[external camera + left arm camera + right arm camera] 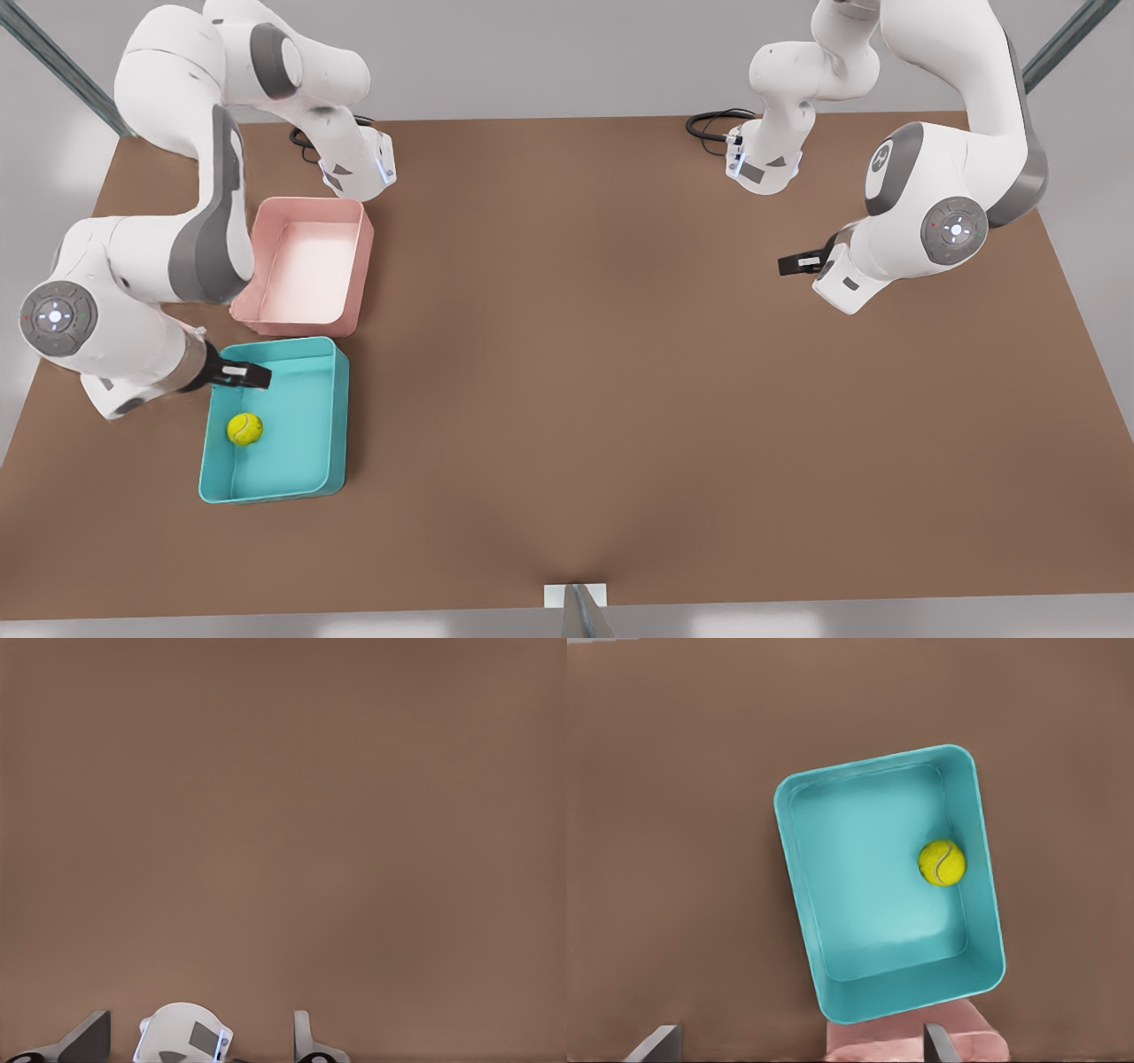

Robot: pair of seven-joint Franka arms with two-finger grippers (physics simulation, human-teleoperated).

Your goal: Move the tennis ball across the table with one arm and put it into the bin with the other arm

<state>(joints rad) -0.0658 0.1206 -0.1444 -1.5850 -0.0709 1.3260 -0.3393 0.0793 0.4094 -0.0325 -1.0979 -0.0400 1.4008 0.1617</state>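
We see the tennis ball (244, 429) resting in the bin (337, 416) | right tool (246, 376) released above | left tool (797, 263) spread, waiting | we should lift straight clear.

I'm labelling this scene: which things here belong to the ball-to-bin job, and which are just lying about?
Job:
ball, lying in the bin
teal bin
table
right gripper, open above the bin
left gripper, open over bare table, waiting

Lying about:
pink tray, beside the bin

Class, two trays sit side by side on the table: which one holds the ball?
The teal bin holds the tennis ball, near one wall. The pink tray beside it is empty.
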